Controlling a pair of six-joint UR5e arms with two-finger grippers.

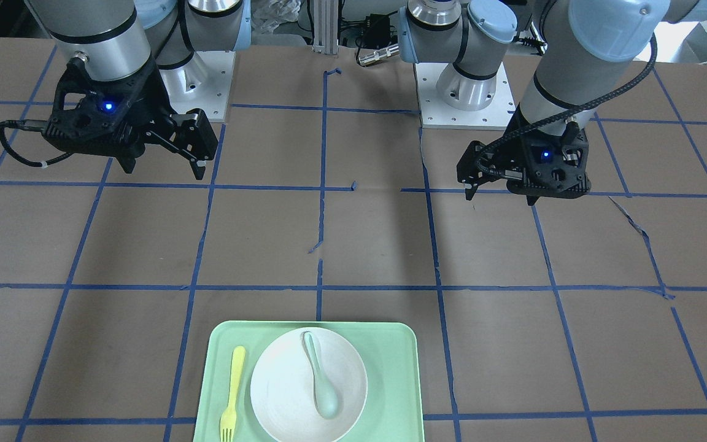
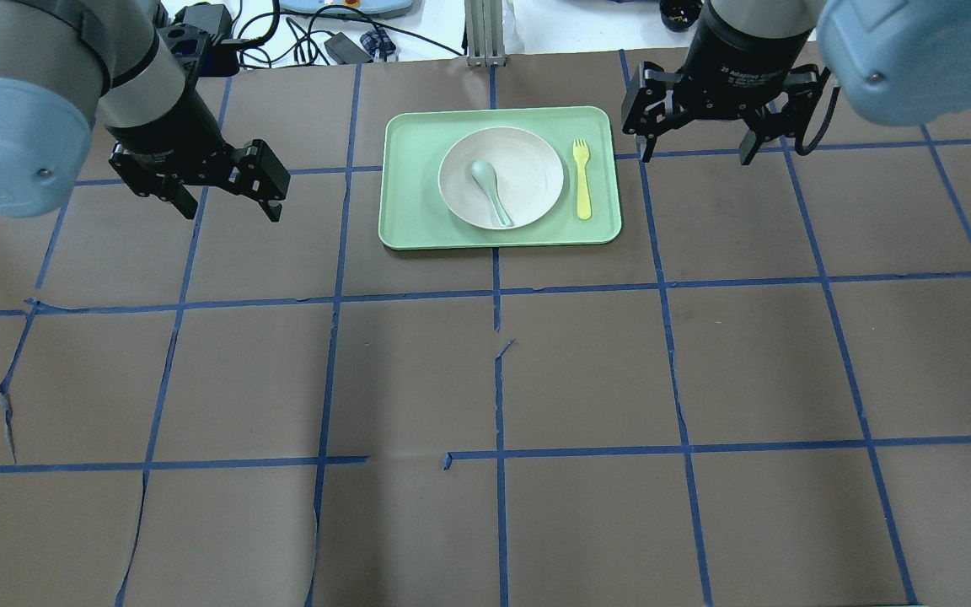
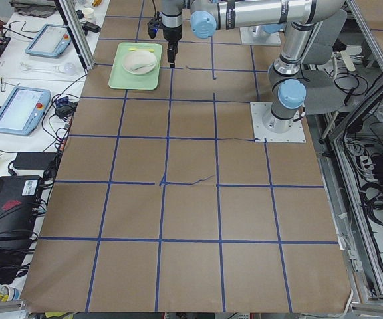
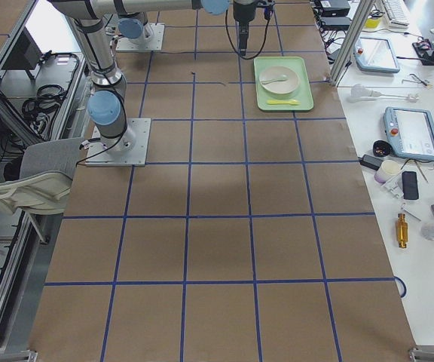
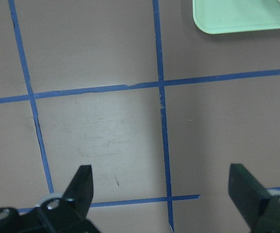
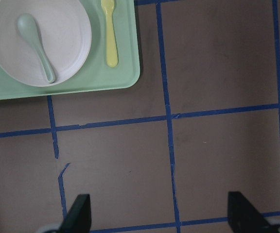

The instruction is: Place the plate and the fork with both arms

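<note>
The off-white plate (image 2: 532, 156) sits in the middle of the light-green tray (image 2: 410, 223) at the far side of the table. The yellow fork (image 2: 582, 181) lies on the tray to the plate's right, apart from the plate. Plate (image 1: 280, 393) and fork (image 1: 232, 393) also show in the front-facing view. My left gripper (image 2: 231, 211) is open and empty, above the table to the left of the tray. My right gripper (image 2: 694, 156) is open and empty, above the table just right of the tray. The right wrist view shows plate (image 6: 67, 43) and fork (image 6: 110, 34) ahead.
A pale grey-green spoon (image 2: 490, 192) lies in the plate. The brown table is marked with a blue tape grid. Cables and pendants lie beyond the far edge. The left wrist view shows only a tray corner (image 5: 242, 19).
</note>
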